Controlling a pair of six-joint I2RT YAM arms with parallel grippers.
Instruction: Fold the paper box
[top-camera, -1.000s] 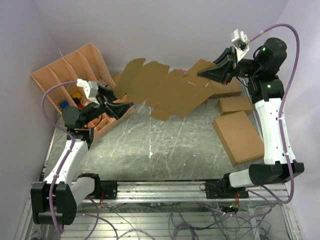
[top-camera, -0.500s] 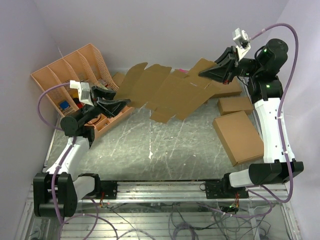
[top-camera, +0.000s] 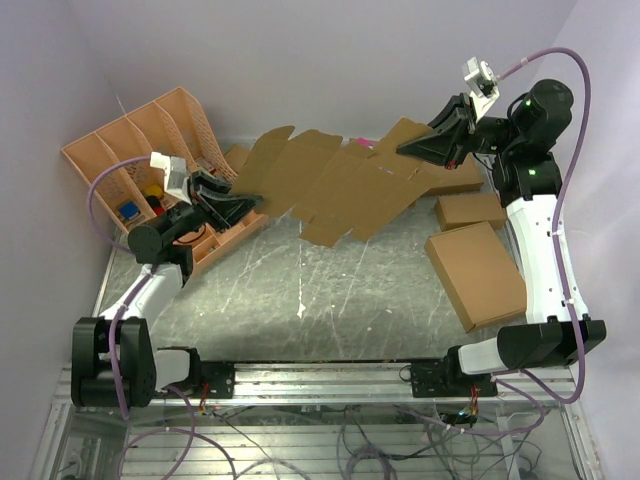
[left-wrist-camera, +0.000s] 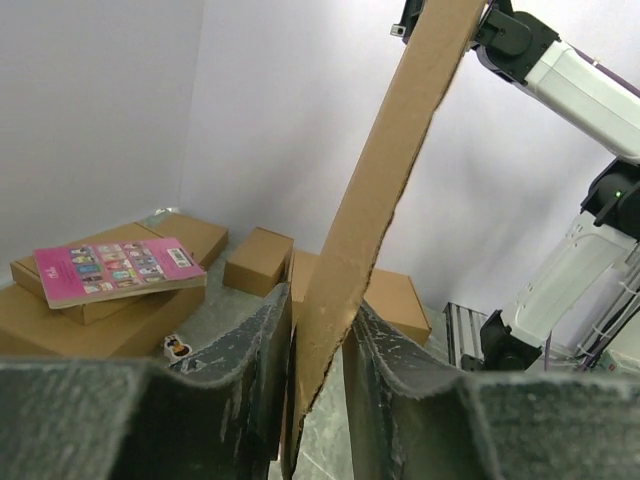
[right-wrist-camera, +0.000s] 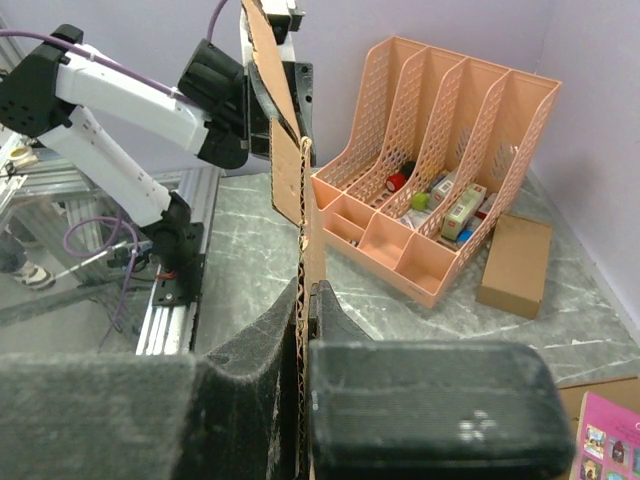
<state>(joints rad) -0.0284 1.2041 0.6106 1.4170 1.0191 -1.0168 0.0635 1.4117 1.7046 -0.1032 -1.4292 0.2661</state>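
Note:
The paper box (top-camera: 330, 185) is a flat brown die-cut sheet with flaps, held above the table between both arms. My left gripper (top-camera: 248, 203) is closing on its left edge. In the left wrist view the sheet (left-wrist-camera: 390, 170) rises edge-on from between the fingers of my left gripper (left-wrist-camera: 320, 305). My right gripper (top-camera: 408, 148) is shut on the sheet's right end. In the right wrist view my right gripper (right-wrist-camera: 305, 288) pinches the corrugated edge, and the sheet (right-wrist-camera: 287, 175) runs away toward the left arm.
A peach file organiser (top-camera: 150, 150) with small items stands at the back left, close behind the left gripper. Brown boxes (top-camera: 478, 272) lie at the right. A brown box bearing a pink card (left-wrist-camera: 110, 270) lies behind the sheet. The walls are close at the back and sides.
The left arm has shifted its elbow and turned its wrist. The sheet's left end has twisted. The right arm has barely moved.

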